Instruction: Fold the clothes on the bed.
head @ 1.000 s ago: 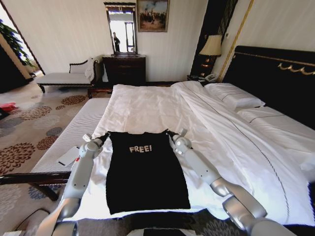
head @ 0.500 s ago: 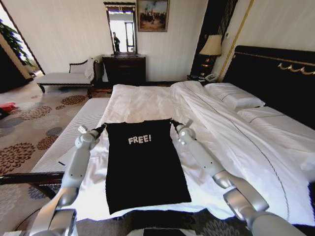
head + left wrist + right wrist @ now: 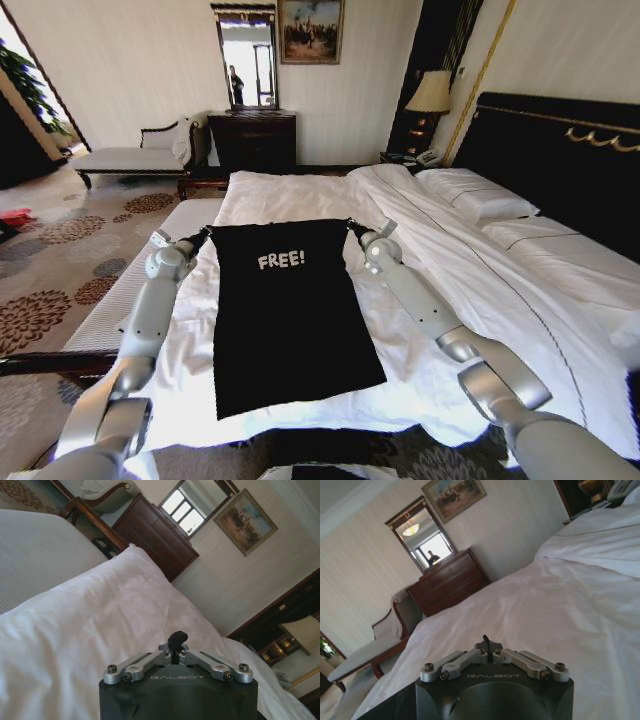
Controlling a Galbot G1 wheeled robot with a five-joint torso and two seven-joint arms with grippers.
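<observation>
Both grippers pinch the T-shirt (image 3: 290, 310) by its top corners, left gripper (image 3: 204, 234), right gripper (image 3: 352, 228), lifted over the bed.

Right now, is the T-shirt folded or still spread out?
Spread, not folded: the T-shirt hangs flat, lettering showing, top corners pinched by left pincer and right pincer over the bed.

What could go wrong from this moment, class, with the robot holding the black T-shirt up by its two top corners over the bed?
1. Each tool pinches only a small bit of cloth: the left tool and right tool grip the T-shirt at its corners, so one corner might slip out.
2. The shirt's lower edge lies near the side edge of the bed; it could slide off.
3. If the arms move unevenly, the fold may come out crooked.
</observation>
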